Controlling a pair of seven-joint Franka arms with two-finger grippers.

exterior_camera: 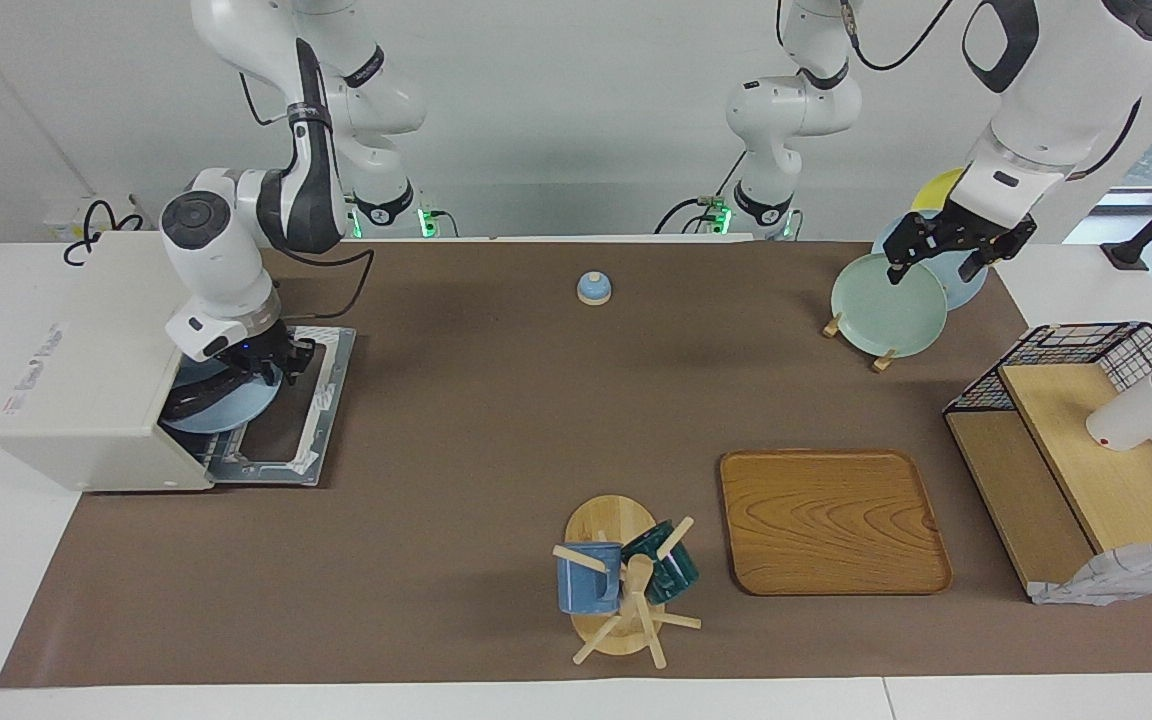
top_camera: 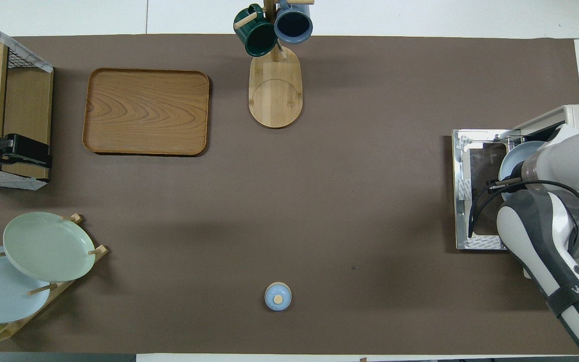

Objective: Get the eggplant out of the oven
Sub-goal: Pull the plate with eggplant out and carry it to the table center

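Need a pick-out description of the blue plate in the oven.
Find the cream-white oven at the right arm's end of the table, its door dropped open. The light blue plate sits in its mouth under the right gripper. The other plates stand upright in a rack.

Right arm bent low, wrist pointed down, right gripper (exterior_camera: 261, 368) sat at mouth of oven (exterior_camera: 86, 370), over its dropped door; fingers hidden. Left arm reached out toward own end of table, left gripper (exterior_camera: 941, 262) hung raised beside plate rack (exterior_camera: 854, 340), fingers spread apart.
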